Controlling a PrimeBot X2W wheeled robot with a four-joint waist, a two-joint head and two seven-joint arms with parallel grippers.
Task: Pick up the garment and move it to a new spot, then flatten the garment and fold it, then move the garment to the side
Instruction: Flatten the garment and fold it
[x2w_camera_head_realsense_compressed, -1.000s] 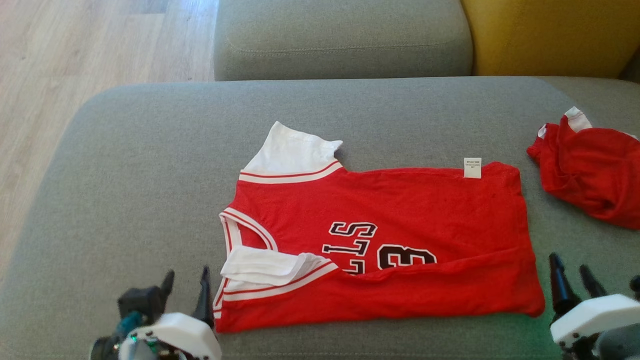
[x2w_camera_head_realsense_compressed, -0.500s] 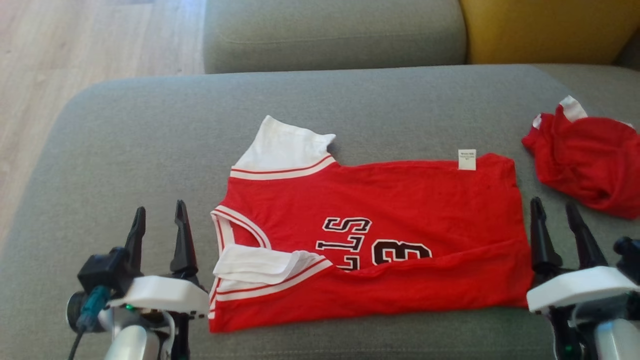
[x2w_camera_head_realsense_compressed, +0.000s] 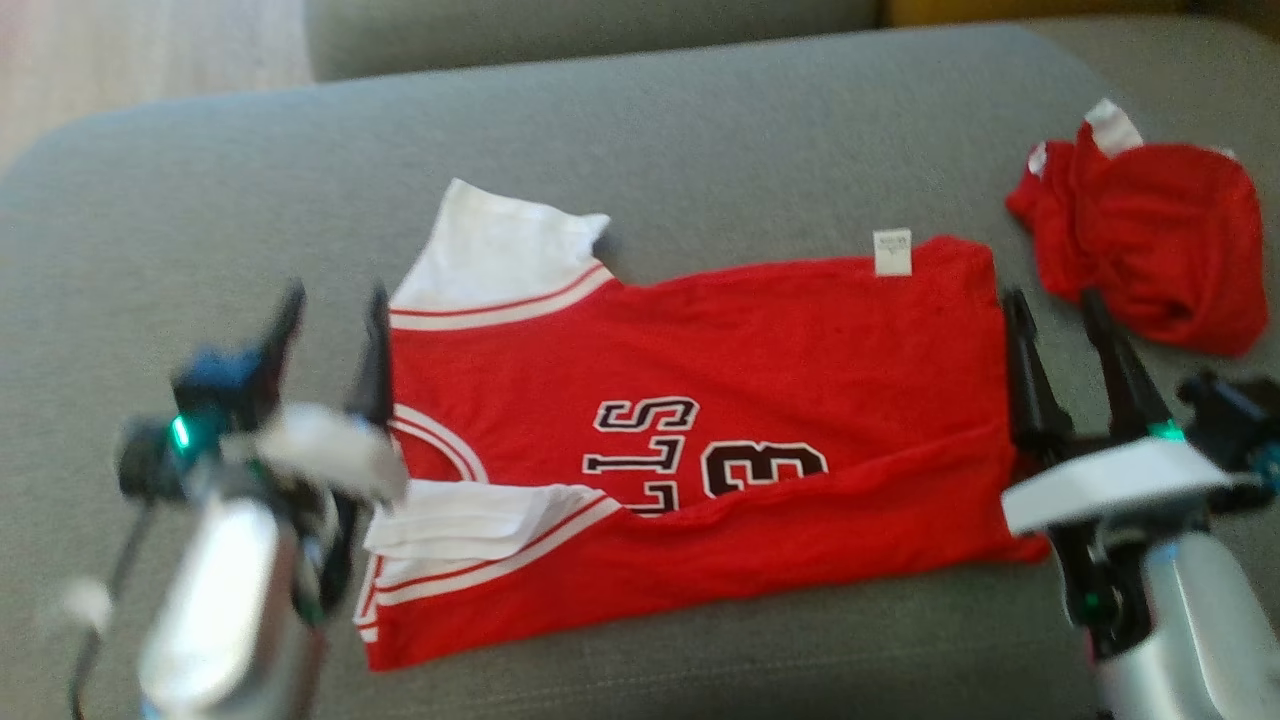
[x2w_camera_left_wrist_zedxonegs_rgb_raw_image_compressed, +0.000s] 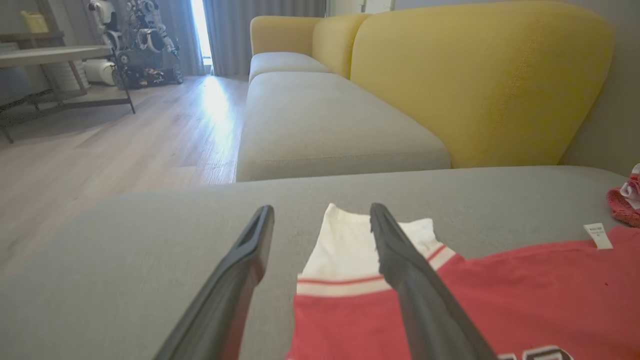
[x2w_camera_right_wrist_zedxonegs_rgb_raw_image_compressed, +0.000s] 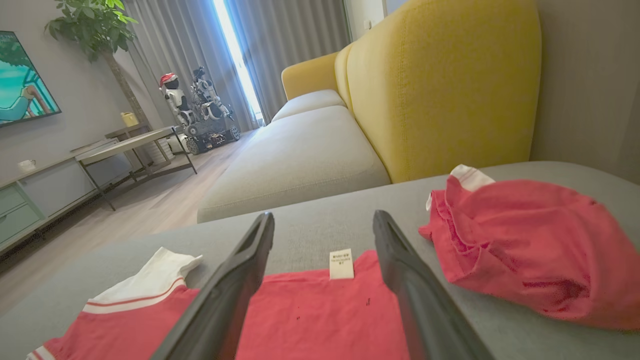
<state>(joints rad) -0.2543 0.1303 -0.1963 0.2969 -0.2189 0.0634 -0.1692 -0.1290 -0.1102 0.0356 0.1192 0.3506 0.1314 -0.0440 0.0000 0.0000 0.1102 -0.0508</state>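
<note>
The garment is a red jersey with white sleeves and black lettering. It lies flat on the grey sofa cushion, with its near edge folded up over the lettering. My left gripper stands open just beside the jersey's left end, near the white sleeve, with nothing between its fingers. My right gripper is open at the jersey's right edge, also empty. In the right wrist view the right gripper points over the hem and its white tag. In the left wrist view the left gripper hovers low over the cushion.
A second red garment lies crumpled at the cushion's right end, close to my right gripper. Behind stand another grey seat and a yellow backrest. Wooden floor lies beyond the cushion's left edge.
The head camera has shifted, so the whole picture slid. Relative to the jersey, both open grippers have moved forward from its near corners to alongside its two ends.
</note>
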